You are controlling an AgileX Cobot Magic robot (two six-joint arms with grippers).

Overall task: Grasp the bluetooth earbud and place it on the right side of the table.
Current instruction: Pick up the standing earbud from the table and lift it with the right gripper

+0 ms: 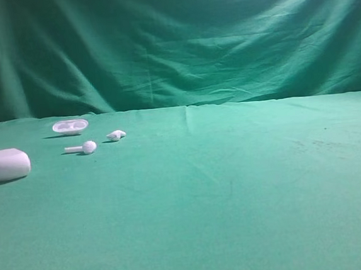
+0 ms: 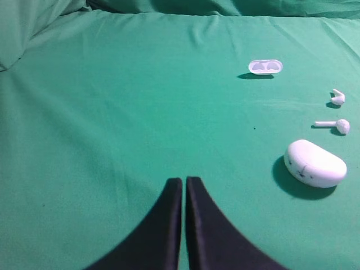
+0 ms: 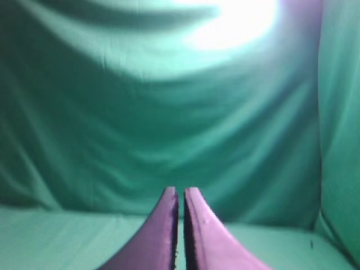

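Observation:
The bluetooth earbud (image 1: 116, 135) is a small lumpy white shape lying on the green table (image 1: 223, 194) at the back left; it also shows in the left wrist view (image 2: 337, 97) at the far right. My left gripper (image 2: 184, 181) is shut and empty, well short and to the left of the earbud. My right gripper (image 3: 180, 191) is shut and empty, facing the green backdrop; the earbud is not in its view. Neither gripper shows in the exterior high view.
A long-stemmed white earbud (image 1: 83, 147) lies just in front of the task earbud. A shallow white oval tray (image 1: 70, 125) sits behind it. A rounded white case (image 1: 3, 165) lies at the left edge, also seen in the left wrist view (image 2: 315, 163).

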